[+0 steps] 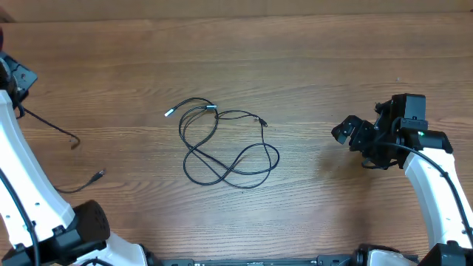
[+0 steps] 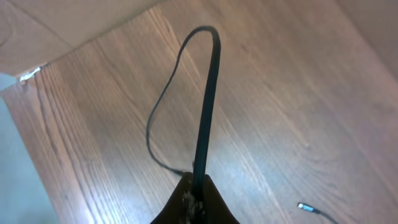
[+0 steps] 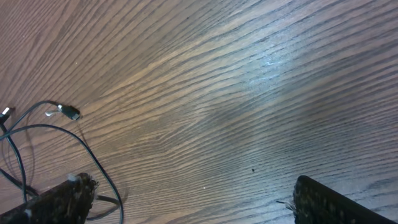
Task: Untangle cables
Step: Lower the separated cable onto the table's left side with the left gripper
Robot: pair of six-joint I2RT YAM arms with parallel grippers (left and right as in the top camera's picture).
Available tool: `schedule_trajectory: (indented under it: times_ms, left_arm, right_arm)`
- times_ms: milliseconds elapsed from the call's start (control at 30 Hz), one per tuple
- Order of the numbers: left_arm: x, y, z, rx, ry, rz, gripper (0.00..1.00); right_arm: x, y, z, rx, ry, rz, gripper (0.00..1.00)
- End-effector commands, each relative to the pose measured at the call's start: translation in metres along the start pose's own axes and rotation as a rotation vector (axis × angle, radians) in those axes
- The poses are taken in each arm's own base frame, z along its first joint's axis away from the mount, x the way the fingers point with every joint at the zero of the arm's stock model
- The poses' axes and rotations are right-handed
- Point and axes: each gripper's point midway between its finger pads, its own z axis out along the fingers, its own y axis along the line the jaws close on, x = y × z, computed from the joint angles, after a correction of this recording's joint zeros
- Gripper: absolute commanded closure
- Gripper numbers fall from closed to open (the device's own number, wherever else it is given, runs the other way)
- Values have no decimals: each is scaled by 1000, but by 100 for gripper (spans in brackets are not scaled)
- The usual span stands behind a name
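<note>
A loose tangle of thin black cables [image 1: 225, 148] lies in loops at the table's middle, with silver-tipped plugs at its upper left [image 1: 168, 113]. It also shows at the left edge of the right wrist view [image 3: 37, 124]. My left gripper [image 1: 16, 80], at the far left edge, is shut on a separate black cable [image 2: 208, 93] that arcs up and loops back down to the table. This cable trails across the left of the table [image 1: 52, 125]. My right gripper [image 1: 347, 131] is open and empty, right of the tangle and apart from it; its fingers [image 3: 193, 205] hover above bare wood.
A silver-tipped plug end [image 1: 98, 175] lies on the wood at the lower left, near the left arm's base; it also shows in the left wrist view [image 2: 306, 207]. The wooden table [image 1: 310, 66] ends at a pale edge at the back.
</note>
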Motion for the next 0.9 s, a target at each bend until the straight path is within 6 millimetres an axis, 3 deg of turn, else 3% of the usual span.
schedule_trajectory:
  times_ms: [0,100,233,667,867]
  left_arm:
    - [2,2,8,-26,24,-9,92]
    - [3,1,10,-29,30,5,57]
    - [3,1,10,-27,31,5,38]
    - [21,-21,11,101,124,119,34]
    - [44,-18,21,98,210,153,35]
  right_arm:
    - [1,2,2,-2,4,-14,0]
    - [1,2,2,-1,6,-13,0]
    - [2,1,2,1,11,-11,0]
    - [3,1,2,1,12,-11,0]
    - [4,0,2,3,18,-9,0]
